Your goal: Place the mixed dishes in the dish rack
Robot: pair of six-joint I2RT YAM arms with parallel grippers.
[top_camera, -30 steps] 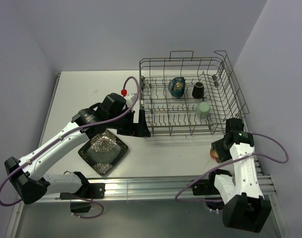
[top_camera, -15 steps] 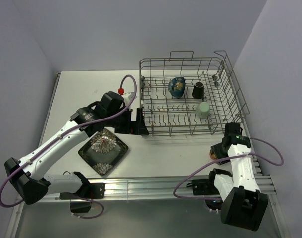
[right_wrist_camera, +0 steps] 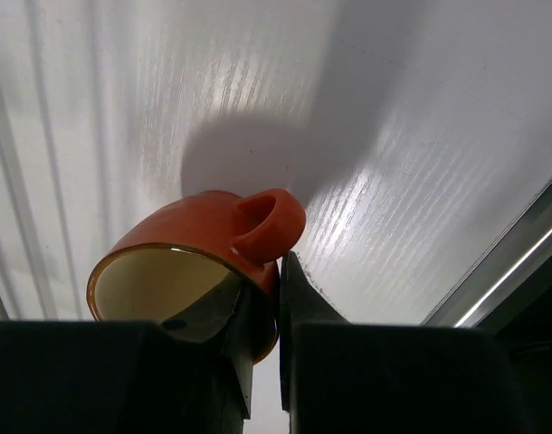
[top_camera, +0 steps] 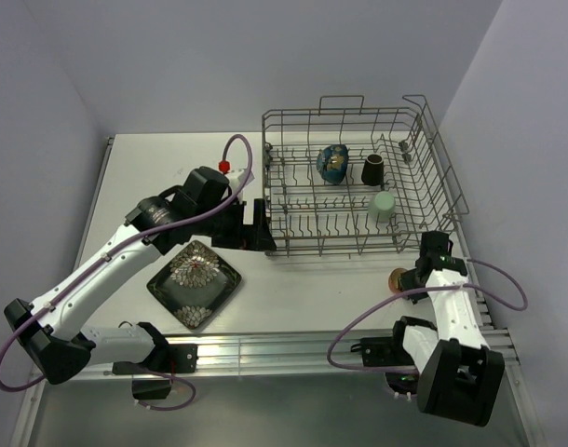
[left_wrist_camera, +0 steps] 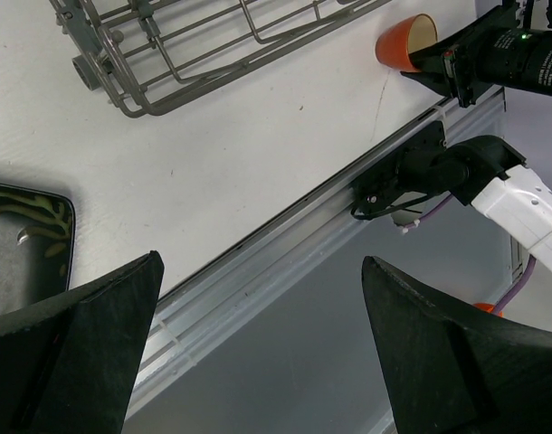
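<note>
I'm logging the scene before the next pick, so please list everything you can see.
dish rack: one, grey wire, back right of the table
bowl: one, dark, in the rack
brown cup: one, dark brown, in the rack, right of the bowl
green cup: one, pale green, in the rack, nearer the front
square plate: one, dark with a silvery pattern, table front left
orange cup: one, orange, cream inside, tilted, front right
table: one, white
left gripper: one, black, open, empty
right gripper: one, black, shut on the orange cup's rim

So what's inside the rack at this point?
The rack holds three dishes: a bowl, a brown cup and a green cup. The wires directly under them are covered.
</note>
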